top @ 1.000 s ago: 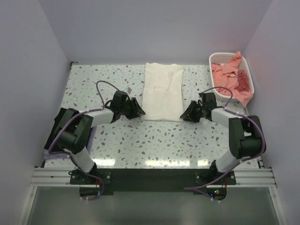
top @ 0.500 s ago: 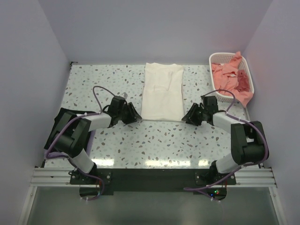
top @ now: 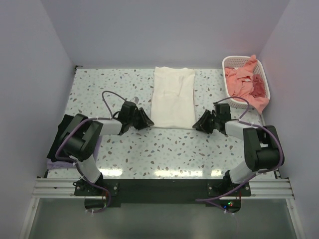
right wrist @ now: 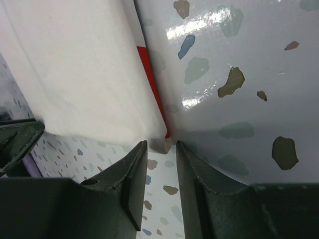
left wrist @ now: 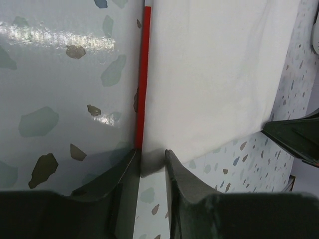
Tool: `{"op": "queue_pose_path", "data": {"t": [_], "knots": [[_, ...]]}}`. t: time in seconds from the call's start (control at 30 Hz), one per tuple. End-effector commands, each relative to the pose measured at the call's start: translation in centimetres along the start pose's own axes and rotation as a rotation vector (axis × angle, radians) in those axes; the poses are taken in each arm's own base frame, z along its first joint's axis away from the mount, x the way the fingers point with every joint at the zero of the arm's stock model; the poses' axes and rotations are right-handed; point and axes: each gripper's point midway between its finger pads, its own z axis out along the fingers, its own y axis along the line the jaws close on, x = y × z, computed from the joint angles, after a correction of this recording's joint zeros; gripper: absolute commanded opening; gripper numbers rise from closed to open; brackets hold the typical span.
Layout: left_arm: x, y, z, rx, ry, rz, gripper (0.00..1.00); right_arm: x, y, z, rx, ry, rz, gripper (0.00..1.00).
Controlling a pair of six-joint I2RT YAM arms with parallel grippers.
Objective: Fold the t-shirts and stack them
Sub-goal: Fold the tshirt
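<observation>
The cream-white t-shirt [top: 173, 97] lies folded into a long strip at the table's back middle. A red edge [left wrist: 142, 89] of its print peeks out along the fold. My left gripper [top: 147, 121] is low at the shirt's near left corner. In the left wrist view its jaws [left wrist: 151, 159] stand slightly apart, with the shaded corner of the shirt [left wrist: 209, 74] between the tips. My right gripper [top: 196, 124] is at the near right corner, open, and the shirt's corner [right wrist: 79, 69] just reaches its tips [right wrist: 160, 147]. Salmon-pink shirts [top: 244, 79] fill the basket.
The white lattice basket [top: 234, 59] stands at the back right by the wall. A bit of lavender cloth [top: 98, 143] and something dark [top: 52, 158] lie under the left arm at the table's left edge. Walls close in on three sides.
The left gripper drew back a little from the shirt's corner, then came forward to it again. The right gripper shifted only slightly. The shirt has not moved.
</observation>
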Motion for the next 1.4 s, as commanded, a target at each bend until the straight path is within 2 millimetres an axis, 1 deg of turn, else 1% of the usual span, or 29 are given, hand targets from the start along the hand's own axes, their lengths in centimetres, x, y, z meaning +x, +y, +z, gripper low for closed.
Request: {"op": "queue_pose_path", "data": {"t": [0.0,0.07,0.1,0.13,0.2,0.23,0.27,0.3,0.33,0.4,0.43,0.47,0.53,0.57,0.63,0.67,0.83,0.87,0.9,0.93,0.97,1.0,1.03,1.07,1.1,1.13,1.2,1.3,1.37], "knots": [[2.1,1.9,1.0,-0.073,0.053,-0.008,0.31,0.3,-1.6,1.0,0.042,-0.006,0.013,0.34],[2.3,1.8,1.1,-0.069,0.055,-0.008,0.23,0.5,-1.5,1.3,0.025,0.003,0.022,0.29],[2.4,1.6,1.2,-0.068,0.058,-0.011,0.15,0.5,-1.5,1.6,0.02,0.004,0.024,0.28],[2.5,1.6,1.1,-0.067,0.059,-0.01,0.11,0.5,-1.4,1.7,0.016,0.008,0.023,0.25],[2.7,1.7,1.0,-0.077,0.062,-0.011,0.0,0.5,-1.2,1.9,0.003,0.018,0.024,0.14],[2.8,1.8,0.8,-0.082,0.065,-0.014,0.0,0.6,-1.0,2.0,-0.003,0.024,0.023,0.1],[2.9,1.9,0.5,-0.086,0.062,-0.015,0.0,0.8,-1.1,1.9,-0.007,0.029,0.025,0.03],[3.0,2.0,0.2,-0.087,0.06,-0.017,0.0,1.0,-1.0,1.7,-0.015,0.032,0.025,0.0],[3.1,2.0,-0.1,-0.085,0.055,-0.018,0.0,1.0,-0.8,1.3,-0.023,0.022,0.02,0.0],[3.5,2.2,-1.3,-0.083,0.042,-0.026,0.0,1.9,-1.4,0.8,-0.01,0.035,0.017,0.0],[3.6,2.3,-1.8,-0.081,0.037,-0.028,0.0,2.0,-1.1,0.3,-0.021,0.029,0.01,0.0],[4.0,2.5,-2.7,-0.08,0.027,-0.029,0.0,2.8,-1.6,0.0,-0.012,0.043,0.01,0.0],[4.7,2.9,-4.1,-0.076,0.017,-0.028,0.0,3.2,-1.2,-1.0,-0.035,0.038,-0.003,0.0],[5.0,3.1,-4.5,-0.075,0.014,-0.03,0.0,4.2,-1.9,-1.3,-0.028,0.051,0.002,0.0],[6.0,3.5,-5.9,-0.066,0.007,-0.032,0.0,5.1,-1.9,-2.1,-0.044,0.057,0.0,0.0],[6.5,3.6,-6.3,-0.063,0.007,-0.035,0.0,5.9,-2.1,-2.9,-0.05,0.059,-0.007,0.0],[8.9,4.4,-9.3,-0.039,-0.024,-0.041,0.0,8.5,-2.4,-5.8,-0.087,0.051,-0.022,0.0],[9.5,4.2,-9.7,-0.026,-0.019,-0.046,0.0,9.9,-3.0,-6.4,-0.077,0.077,-0.009,0.0],[9.9,4.2,-10.1,-0.019,-0.023,-0.047,0.0,9.6,-2.3,-7.3,-0.114,0.039,-0.032,0.0],[10.1,4.3,-10.8,-0.012,-0.04,-0.048,0.0,9.8,-2.1,-7.9,-0.127,0.028,-0.031,0.0],[10.7,4.0,-11.1,0.0,-0.035,-0.051,0.0,11.2,-2.7,-8.4,-0.118,0.062,-0.014,0.0],[10.9,3.9,-11.5,0.007,-0.038,-0.05,0.0,10.9,-1.9,-9.3,-0.162,0.022,-0.038,0.0],[10.9,3.9,-12.1,0.011,-0.055,-0.06,0.0,11.9,-2.3,-9.8,-0.149,0.047,-0.023,0.0],[11.3,3.6,-12.4,0.022,-0.051,-0.05,0.0,12.2,-2.2,-10.3,-0.158,0.047,-0.029,0.0],[11.9,4.2,-12.8,-0.004,-0.034,-0.052,0.0,12.0,-1.5,-11.1,-0.196,0.006,-0.053,0.0],[11.3,3.4,-13.3,0.026,-0.063,-0.055,0.0,12.2,-1.4,-11.6,-0.204,0.004,-0.055,0.0],[11.4,2.9,-13.9,0.04,-0.066,-0.048,0.0,12.7,-1.2,-12.6,-0.207,0.003,-0.053,0.0],[10.8,2.1,-14.9,0.042,-0.086,-0.041,0.0,12.2,-0.4,-14.1,-0.223,-0.039,-0.075,0.0],[9.6,1.0,-15.5,0.058,-0.12,-0.021,0.0,11.5,0.4,-14.8,-0.231,-0.058,-0.091,0.0]]}}
